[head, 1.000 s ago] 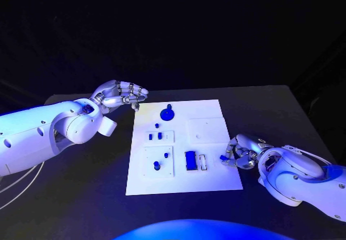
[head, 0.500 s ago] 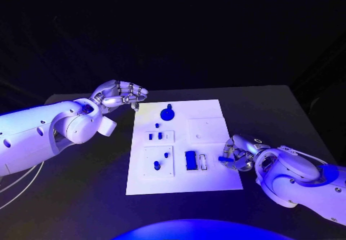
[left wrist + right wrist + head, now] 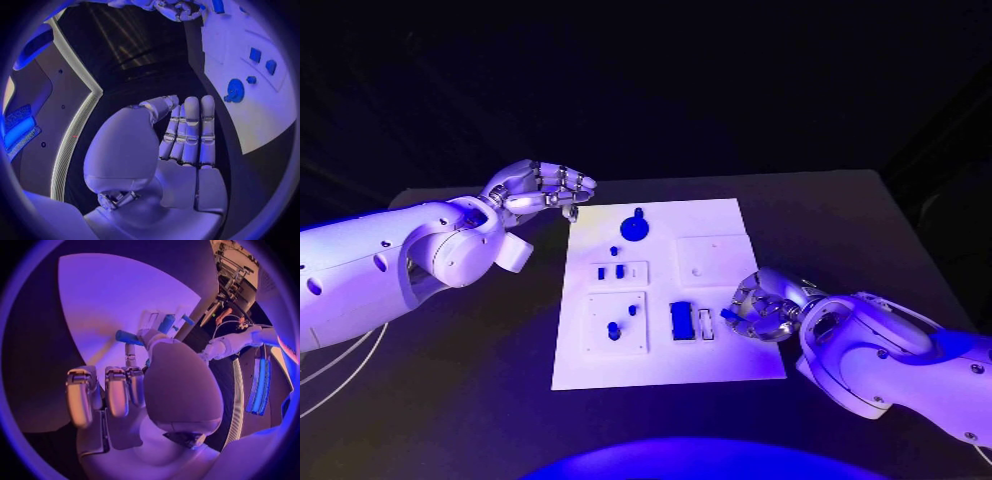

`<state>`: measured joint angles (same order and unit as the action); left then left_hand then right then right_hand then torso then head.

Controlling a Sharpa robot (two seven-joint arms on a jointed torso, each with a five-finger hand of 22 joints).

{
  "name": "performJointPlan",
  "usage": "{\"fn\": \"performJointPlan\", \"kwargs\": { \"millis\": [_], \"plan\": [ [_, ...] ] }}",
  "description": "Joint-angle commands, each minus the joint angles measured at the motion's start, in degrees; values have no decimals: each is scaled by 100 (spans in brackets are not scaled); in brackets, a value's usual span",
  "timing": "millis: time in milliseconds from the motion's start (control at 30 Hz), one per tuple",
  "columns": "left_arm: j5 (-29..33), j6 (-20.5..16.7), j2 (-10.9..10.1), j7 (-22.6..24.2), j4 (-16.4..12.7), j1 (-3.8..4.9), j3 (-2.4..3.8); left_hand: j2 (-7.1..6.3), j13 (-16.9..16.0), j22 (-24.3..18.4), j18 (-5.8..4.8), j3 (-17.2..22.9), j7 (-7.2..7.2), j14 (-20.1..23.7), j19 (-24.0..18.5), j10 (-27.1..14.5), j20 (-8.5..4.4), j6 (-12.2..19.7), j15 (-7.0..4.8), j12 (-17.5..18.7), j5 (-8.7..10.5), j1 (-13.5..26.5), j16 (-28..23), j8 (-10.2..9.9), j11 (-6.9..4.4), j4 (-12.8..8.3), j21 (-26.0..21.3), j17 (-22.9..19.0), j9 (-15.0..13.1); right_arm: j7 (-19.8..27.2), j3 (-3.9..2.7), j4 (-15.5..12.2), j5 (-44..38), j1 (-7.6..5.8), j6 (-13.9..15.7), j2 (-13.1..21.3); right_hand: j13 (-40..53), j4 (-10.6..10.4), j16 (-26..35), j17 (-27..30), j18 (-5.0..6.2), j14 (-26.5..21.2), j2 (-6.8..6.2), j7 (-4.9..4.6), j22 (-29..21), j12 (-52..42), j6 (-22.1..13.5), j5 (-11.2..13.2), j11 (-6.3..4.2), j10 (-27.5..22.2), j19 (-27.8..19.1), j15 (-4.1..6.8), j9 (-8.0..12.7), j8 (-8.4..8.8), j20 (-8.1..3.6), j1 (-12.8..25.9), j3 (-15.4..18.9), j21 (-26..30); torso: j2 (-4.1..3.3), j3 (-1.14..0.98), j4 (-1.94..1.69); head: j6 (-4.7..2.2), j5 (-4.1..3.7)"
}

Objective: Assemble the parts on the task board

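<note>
in the head view, a small blue part (image 3: 728, 314) is pinched by the right hand (image 3: 764, 306) over the task board (image 3: 718, 222), just beside the upright blue block (image 3: 681, 319); the left hand (image 3: 542, 188) is curled on nothing at the board's far corner. in the left wrist view, those fingers (image 3: 190, 130) are seen empty. in the right wrist view, the part (image 3: 129, 337) is seen as a short cylinder gripped at one end, so a slip or tilt at insertion is judged possible.

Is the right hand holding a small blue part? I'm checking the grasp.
Yes, the right hand pinches a small blue cylindrical part above the white task board.
</note>
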<state>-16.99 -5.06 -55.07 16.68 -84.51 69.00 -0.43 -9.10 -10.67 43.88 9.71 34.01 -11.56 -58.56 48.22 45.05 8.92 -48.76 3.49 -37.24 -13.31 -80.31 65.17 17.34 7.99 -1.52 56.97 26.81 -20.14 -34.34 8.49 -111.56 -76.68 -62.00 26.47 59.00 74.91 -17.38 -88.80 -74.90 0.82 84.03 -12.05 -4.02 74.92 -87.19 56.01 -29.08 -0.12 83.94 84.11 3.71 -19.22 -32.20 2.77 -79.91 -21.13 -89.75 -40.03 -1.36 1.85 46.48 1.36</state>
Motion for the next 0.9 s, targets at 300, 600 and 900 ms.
{"fn": "performJointPlan", "kwargs": {
  "millis": [300, 600, 900],
  "plan": [
    [-4, 85, 4, 35, -25, 3, 4, 48, 7, 9, 90, 9, 6, 25, -50, -42, -6, 40, 2, -19, -32, 16, 34, 25, 6, -30, 36, -7, 1, 167, 0, 13, 1225, -37, 312, -183, 1353, 154, -23, -1319, -82, 556, -12, 37, 1508, -48, -24, 96, -42, 460, 589, 36, -165, -83, -55, 311, -289, -25, -1, 5, 4, 26, -25],
    [-5, 90, 0, 29, -32, 3, 4, 48, 7, 9, 90, 9, 6, 25, -50, -42, -6, 40, 2, -19, -32, 16, 34, 25, 6, -30, 36, -7, 1, -25, 5, 180, 1299, -26, -4, -373, 1349, 98, -13, -1300, -82, 552, -28, 33, 1508, -37, -34, 437, -38, 455, 589, 33, -172, -87, -56, 709, -285, -25, -2, 4, -2, 26, -19],
    [-5, 102, -9, 18, -37, 3, 4, 48, 7, 9, 90, 9, 6, 25, -50, -42, -6, 40, 2, -19, -32, 16, 34, 25, 6, -30, 36, -7, 1, -131, 9, 322, 1185, -10, -121, -522, 1361, 93, -13, -1302, -82, 553, -15, 32, 1508, -50, -10, 839, -34, 466, 589, 29, -167, -85, -50, 1000, -259, -25, -7, -2, -2, 47, -12]
  ]
}}
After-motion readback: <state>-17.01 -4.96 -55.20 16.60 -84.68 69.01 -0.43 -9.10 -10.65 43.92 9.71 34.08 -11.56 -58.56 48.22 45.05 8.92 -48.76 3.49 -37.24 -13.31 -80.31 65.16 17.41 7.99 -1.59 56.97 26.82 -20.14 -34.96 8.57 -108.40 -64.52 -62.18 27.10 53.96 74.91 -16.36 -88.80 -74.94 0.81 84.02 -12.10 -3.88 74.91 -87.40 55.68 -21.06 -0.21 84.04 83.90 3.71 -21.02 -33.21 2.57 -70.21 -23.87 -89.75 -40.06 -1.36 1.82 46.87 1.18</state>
